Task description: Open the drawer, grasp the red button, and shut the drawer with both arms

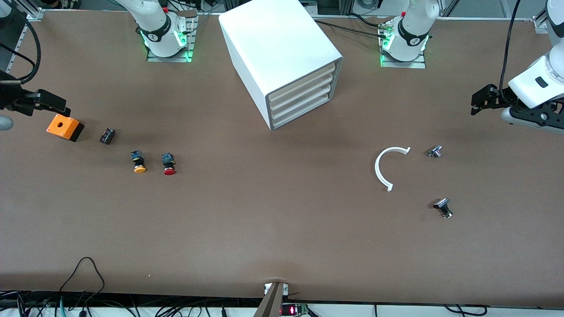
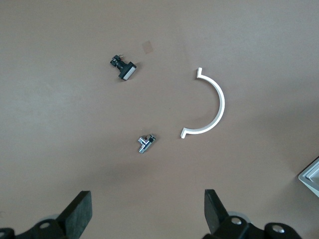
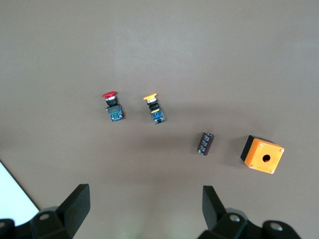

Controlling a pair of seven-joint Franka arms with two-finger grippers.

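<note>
1. White cabinet (image 1: 282, 61) sits at upper centre of the front view, all four drawers flush; the drawer (image 1: 299, 94) to be pulled is shut, nothing started yet.
2. Red-capped button (image 1: 168, 163) lies on the brown table (image 1: 264, 229) at centre-left of the frame, just beside its yellow-capped twin (image 1: 139, 161). Pick the wrong cap and the task fails.
3. Right gripper (image 1: 48, 102) hangs at the left edge of the frame over the orange box (image 1: 65, 127), jaws spread wide, holding nothing.
4. Left gripper (image 1: 478, 101) waits at the right edge, jaws spread too, over bare table near the white arc piece (image 1: 385, 167).
5. Risk, as I judge it: the drawer fronts are thin strips stacked tight, so a finger could hook the neighbouring drawer, or a pull could drag the whole angled cabinet unless the other arm braces it.
6. Tiny button, round cap: a pinch off-centre may roll it away.
</note>
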